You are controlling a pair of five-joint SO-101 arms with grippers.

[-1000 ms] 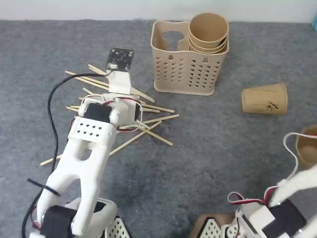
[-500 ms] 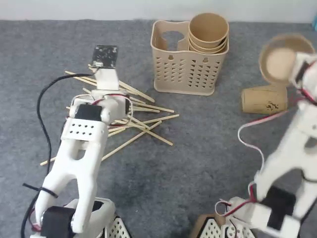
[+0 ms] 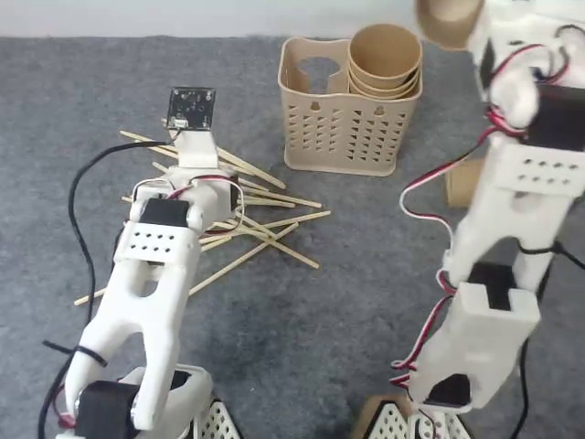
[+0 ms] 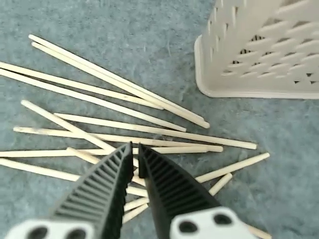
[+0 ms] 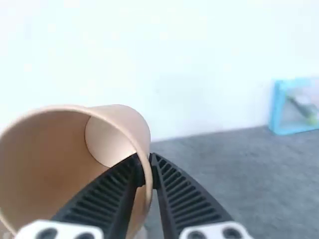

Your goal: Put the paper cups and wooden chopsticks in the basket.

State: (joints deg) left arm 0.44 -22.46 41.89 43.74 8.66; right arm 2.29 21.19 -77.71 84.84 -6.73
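Note:
Several wooden chopsticks lie scattered on the grey carpet left of the beige basket. A stack of paper cups stands in the basket's right half. My left gripper hangs shut just above the chopsticks, with nothing clearly held. The right arm is raised high beside the basket. Its gripper is shut on the rim of a paper cup, which hangs at the far edge just right of the basket. Another cup lies on its side, mostly hidden behind the right arm.
The basket's left half holds no cups. The basket's wall stands close beyond the chopstick pile. A blue box sits by the white wall. Both arm bases occupy the near edge, with cables hanging beside them.
The right arm has swung up from the near right corner, carrying a paper cup to the far edge near the basket. The left arm shifted slightly left, then stayed put.

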